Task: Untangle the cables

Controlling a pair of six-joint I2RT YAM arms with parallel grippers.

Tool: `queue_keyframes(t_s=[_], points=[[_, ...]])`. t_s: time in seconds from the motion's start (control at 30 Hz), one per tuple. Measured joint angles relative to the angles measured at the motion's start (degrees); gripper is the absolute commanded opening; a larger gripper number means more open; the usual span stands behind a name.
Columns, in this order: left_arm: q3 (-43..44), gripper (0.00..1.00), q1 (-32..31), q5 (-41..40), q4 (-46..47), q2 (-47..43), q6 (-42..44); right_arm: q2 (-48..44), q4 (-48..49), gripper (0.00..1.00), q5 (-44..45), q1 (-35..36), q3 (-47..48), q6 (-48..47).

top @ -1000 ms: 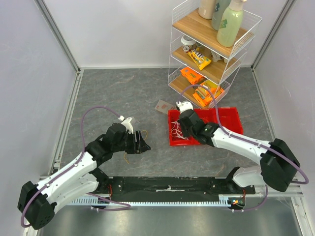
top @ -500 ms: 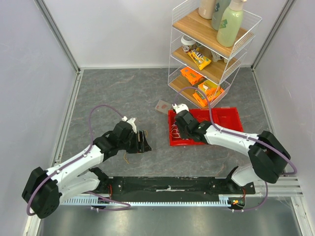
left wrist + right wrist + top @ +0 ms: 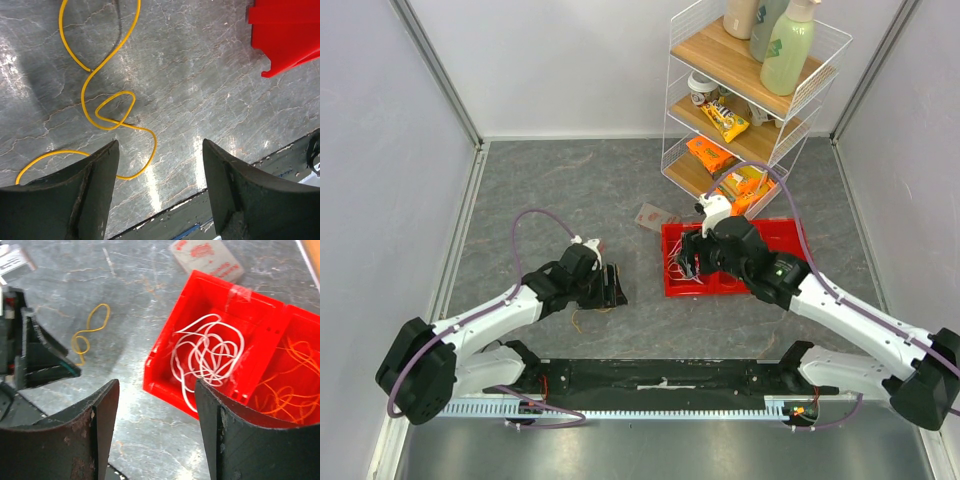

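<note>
A loose cable [image 3: 121,121] lies on the table [image 3: 570,190], left of the bin [image 3: 165,382] holding other cables [image 3: 210,352].

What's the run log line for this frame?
left gripper open, empty, above yellow cable on table | right gripper open, empty, above red tray | white cable in one tray compartment | orange cables in the next

Open tabletop [image 3: 640,275] between yellow cable [image 3: 582,318] and red tray [image 3: 790,235], wire shelf [image 3: 715,50] behind tray

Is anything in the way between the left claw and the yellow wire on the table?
No, nothing visible. The left gripper hangs open above the yellow cable, which lies loose on the table. The red tray sits off to the side, not between them.
</note>
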Motion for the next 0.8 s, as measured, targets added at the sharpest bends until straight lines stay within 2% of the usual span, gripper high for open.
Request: queue_keyframes(t_s=[0.07, 0.13, 0.27, 0.37, 0.53, 0.8], points=[[0.00, 0.72, 0.00, -0.59, 0.02, -0.02, 0.04, -0.61, 1.05, 0.70, -2.45, 0.04, -0.61, 1.03], [-0.04, 0.65, 0.00, -0.85, 0.11, -0.02, 0.04, -1.11, 2.67, 0.70, -4.87, 0.33, -2.21, 2.27], [-1.51, 0.27, 0.00, 1.36, 3.08, 0.74, 0.02, -1.38, 4.66, 0.70, -8.31, 2.29, -5.77, 4.68], [-3.61, 0.04, -0.02, 4.15, 5.01, 1.40, -0.07, -1.27, 4.96, 0.70, -8.74, 3.76, -6.32, 5.57], [-5.42, 0.02, -0.02, 8.11, 4.63, -0.96, 0.31, -1.20, 6.16, 0.70, -8.87, 5.03, -6.32, 6.36], [-2.54, 0.02, -0.09, 17.27, 4.70, -19.74, 0.46, 1.25, 8.11, 0.70, -9.66, 6.88, -6.34, 7.02]])
